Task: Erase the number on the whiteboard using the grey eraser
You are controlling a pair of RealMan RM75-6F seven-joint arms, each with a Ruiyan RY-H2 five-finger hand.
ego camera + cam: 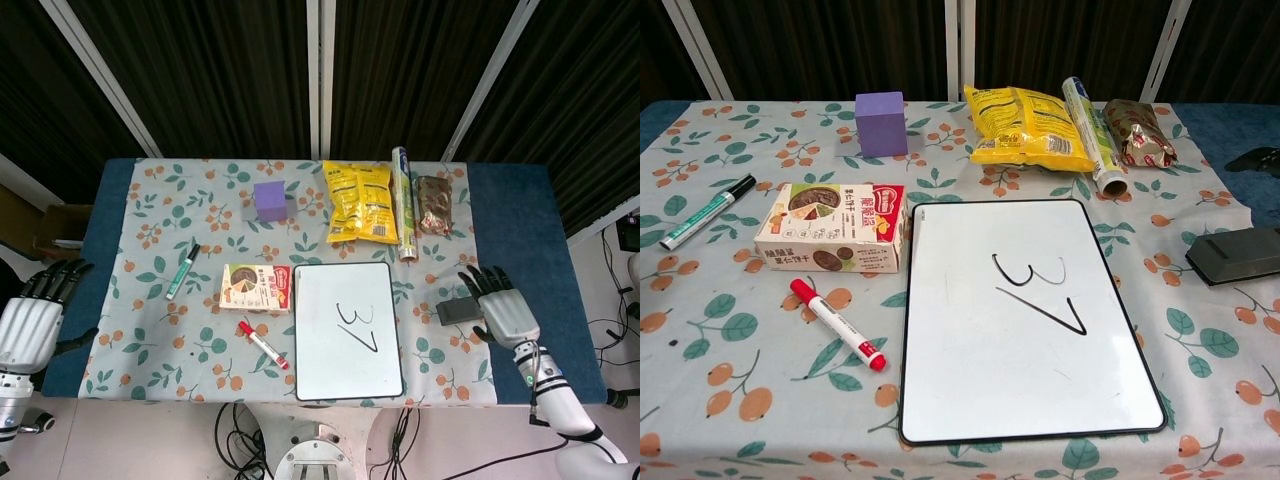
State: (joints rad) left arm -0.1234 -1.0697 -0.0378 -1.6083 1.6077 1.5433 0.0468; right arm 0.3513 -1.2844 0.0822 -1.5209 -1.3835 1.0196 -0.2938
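Note:
The whiteboard (325,350) lies at the table's front centre with a black "37" (355,326) written on it; the chest view shows the whiteboard (980,380) and its "37" (1040,293) too. To its right on the flowered cloth sits the grey eraser (454,311), which the chest view has near its right edge (1235,255). My right hand (503,312) is open with fingers spread, right at the eraser's right end, holding nothing. Only dark fingertips (1252,160) of it show in the chest view, apart from the eraser. My left hand (28,325) hangs open off the table's left edge.
Left of the board lie a biscuit box (256,288), a red marker (263,345) and a green marker (182,270). Behind it are a purple block (270,200), a yellow snack bag (360,203), a foil roll (403,205) and a brown packet (433,205).

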